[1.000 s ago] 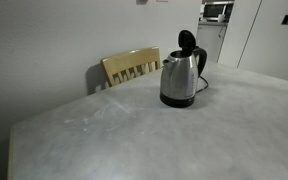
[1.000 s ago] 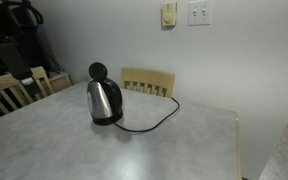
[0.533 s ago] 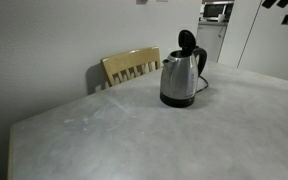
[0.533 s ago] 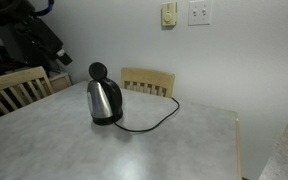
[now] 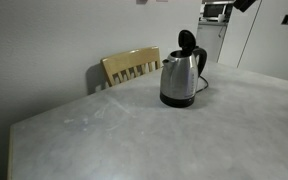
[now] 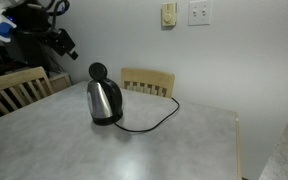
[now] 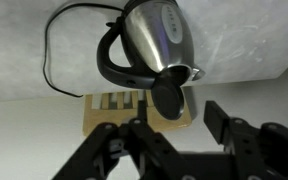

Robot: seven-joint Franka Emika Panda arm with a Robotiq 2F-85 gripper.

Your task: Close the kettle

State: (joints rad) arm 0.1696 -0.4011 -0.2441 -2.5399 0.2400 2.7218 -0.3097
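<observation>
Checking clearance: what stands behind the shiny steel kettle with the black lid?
A light wooden chair stands behind the shiny steel kettle, past the grey table; the chair's seat and legs are hidden.

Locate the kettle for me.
In both exterior views the kettle stands on the grey table, black lid raised, near the far edge by the wooden chair.

In the wrist view a slatted wooden chair (image 7: 124,106) shows just beyond the fingers (image 7: 227,128), in line with the gap between them, and the grey marbled table (image 7: 24,50) spreads out on the far side of it. In an exterior view a second chair (image 6: 14,88) stands at the table's side, and two wall plates (image 6: 199,12) sit well apart from the fingers.
</observation>
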